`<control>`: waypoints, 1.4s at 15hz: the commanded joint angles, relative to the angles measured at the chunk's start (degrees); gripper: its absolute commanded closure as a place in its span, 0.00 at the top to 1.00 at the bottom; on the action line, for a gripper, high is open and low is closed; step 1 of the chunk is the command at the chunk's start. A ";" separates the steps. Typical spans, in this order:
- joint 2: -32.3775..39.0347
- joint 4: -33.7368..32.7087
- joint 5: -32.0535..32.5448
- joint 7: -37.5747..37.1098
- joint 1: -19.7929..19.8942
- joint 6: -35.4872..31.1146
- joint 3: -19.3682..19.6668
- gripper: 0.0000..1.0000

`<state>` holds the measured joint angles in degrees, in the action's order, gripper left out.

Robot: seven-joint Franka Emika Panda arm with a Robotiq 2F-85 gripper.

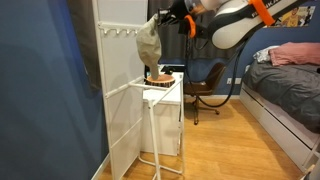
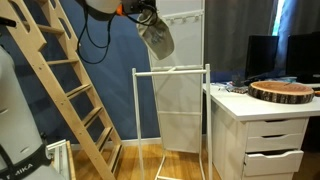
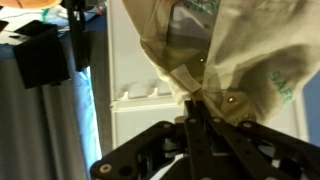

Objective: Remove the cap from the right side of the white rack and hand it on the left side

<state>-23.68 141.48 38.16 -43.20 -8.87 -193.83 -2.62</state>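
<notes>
Hanging from the clamped end effector (image 2: 146, 17), the cap (image 2: 158, 38) droops.

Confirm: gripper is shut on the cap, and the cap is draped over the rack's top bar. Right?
No. The gripper is shut on the cap, but the cap is not draped on the rack: it hangs from the gripper above the top bar, as an exterior view shows.

The cap (image 3: 215, 60) runs off the wrist view's top edge, the gripper (image 3: 194, 104) fingertips showing in front of its folds.
</notes>
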 commanded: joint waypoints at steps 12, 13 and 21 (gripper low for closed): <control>2.15 6.49 6.31 0.07 -36.97 -0.02 22.38 0.04; 2.15 6.49 6.32 0.07 -36.97 -0.02 22.40 0.04; 7.18 8.28 6.86 0.21 -41.25 2.16 26.18 0.01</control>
<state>-18.17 149.35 44.44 -43.12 -47.95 -192.48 21.25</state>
